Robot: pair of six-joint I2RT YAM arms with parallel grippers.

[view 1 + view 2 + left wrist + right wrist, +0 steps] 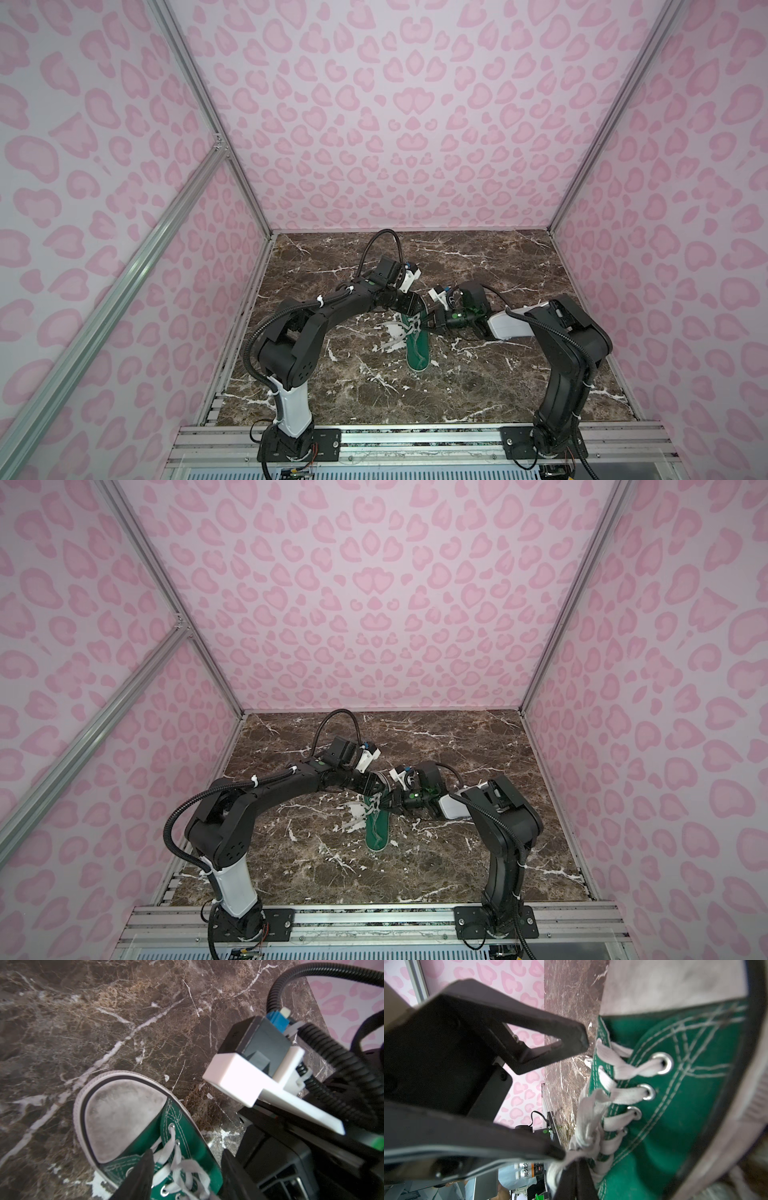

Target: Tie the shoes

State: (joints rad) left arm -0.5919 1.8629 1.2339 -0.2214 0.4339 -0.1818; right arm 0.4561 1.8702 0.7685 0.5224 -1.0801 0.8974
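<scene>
Meeting over the shoe (417, 347) at mid-tabletop (498, 382), both arms hide the laces (395, 332) in both top views. Left wrist: left gripper (182, 1172) spread over the lacing. Right wrist: right gripper (574, 1176) pinching a lace (no bow yet, knot unfinished).

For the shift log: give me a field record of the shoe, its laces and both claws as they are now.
shoe: green sneaker on the marble table, toe cap pointing away from the arm bases
laces: white, loose ends lying on the table beside the shoe, no finished bow visible
left claw: open, jaws straddling the lacing
right claw: shut, seemingly pinching a lace strand
</scene>
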